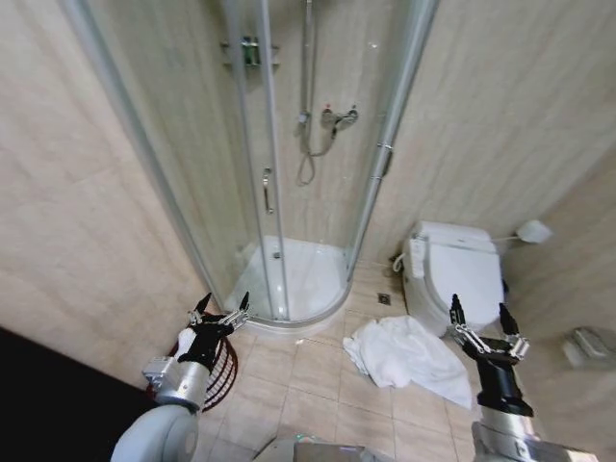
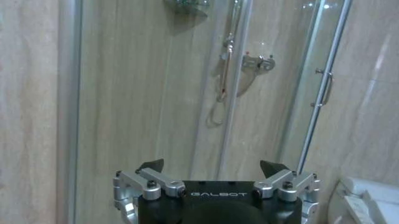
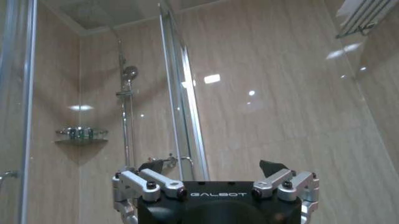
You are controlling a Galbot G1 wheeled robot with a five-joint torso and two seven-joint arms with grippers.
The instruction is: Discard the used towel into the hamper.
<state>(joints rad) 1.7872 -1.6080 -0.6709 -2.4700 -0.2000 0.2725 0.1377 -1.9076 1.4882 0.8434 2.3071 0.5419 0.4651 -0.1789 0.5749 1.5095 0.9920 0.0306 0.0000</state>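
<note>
1. Walls point(image 1: 87, 221): beige marbled tile, glossy, with ceiling-light reflections.
2. Floor point(image 1: 318, 385): beige square tiles; small drain point(image 1: 384, 299).
3. Shower enclosure point(image 1: 289, 154): curved glass, white tray, chrome mixer, hose, corner shelf.
4. Toilet point(image 1: 452, 274): white, lid closed.

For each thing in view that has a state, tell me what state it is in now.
towel: crumpled on the floor, beside the toilet
hamper: upright, partly behind the left arm
left gripper: open, holding nothing
right gripper: open, holding nothing
toilet: lid closed
shower door: open
</note>
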